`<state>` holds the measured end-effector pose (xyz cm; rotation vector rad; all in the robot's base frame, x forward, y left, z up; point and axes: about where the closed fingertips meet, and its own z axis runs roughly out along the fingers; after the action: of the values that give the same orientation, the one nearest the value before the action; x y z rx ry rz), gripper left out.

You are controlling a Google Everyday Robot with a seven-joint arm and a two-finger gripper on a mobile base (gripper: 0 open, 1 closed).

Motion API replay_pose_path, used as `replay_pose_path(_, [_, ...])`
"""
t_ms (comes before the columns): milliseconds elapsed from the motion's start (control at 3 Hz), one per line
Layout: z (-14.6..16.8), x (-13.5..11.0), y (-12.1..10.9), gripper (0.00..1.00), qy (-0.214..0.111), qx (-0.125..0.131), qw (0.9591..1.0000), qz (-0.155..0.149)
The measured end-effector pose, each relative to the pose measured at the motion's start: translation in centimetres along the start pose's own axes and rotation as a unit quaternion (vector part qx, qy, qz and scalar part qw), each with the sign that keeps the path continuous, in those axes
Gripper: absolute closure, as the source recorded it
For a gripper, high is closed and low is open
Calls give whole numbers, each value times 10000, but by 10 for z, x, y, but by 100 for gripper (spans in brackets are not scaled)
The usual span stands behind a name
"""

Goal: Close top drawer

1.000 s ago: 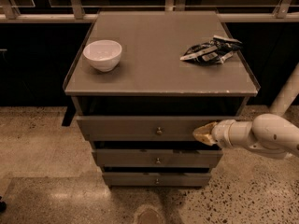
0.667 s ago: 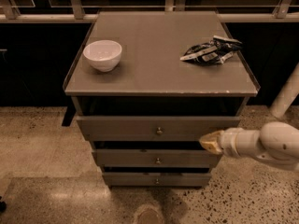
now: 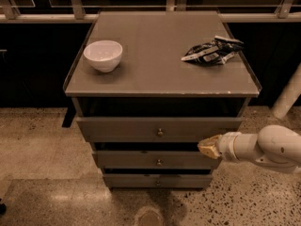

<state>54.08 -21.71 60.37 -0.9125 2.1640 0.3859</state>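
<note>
Grey-brown wood forms the top drawer (image 3: pixel 141 128), the uppermost of three in the bench (image 3: pixel 160 81). Its long front panel stands forward of the two drawers below, and a dark gap shows between the panel and the bench surface. From this it seems the drawer is not yet pushed in, so the main part of the task is left to do.

The tool (image 3: pixel 210 146) is low on the right, just beside the lower right corner of the drawer front. It is not possible to tell if it touches the panel, but it is partly open; nothing is seen in its hold. A push inward on the front is probably what remains.

On the bench stand a white bowl (image 3: pixel 103 55) and a crumpled snack bag (image 3: pixel 212 51).
</note>
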Motion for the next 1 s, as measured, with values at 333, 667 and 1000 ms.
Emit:
replay_pose_path(333, [0, 0, 0, 35, 0, 0, 10000, 0])
replay_pose_path(667, [0, 0, 0, 11, 0, -1, 10000, 0])
replay_pose_path(1000, [0, 0, 0, 0, 0, -1, 10000, 0])
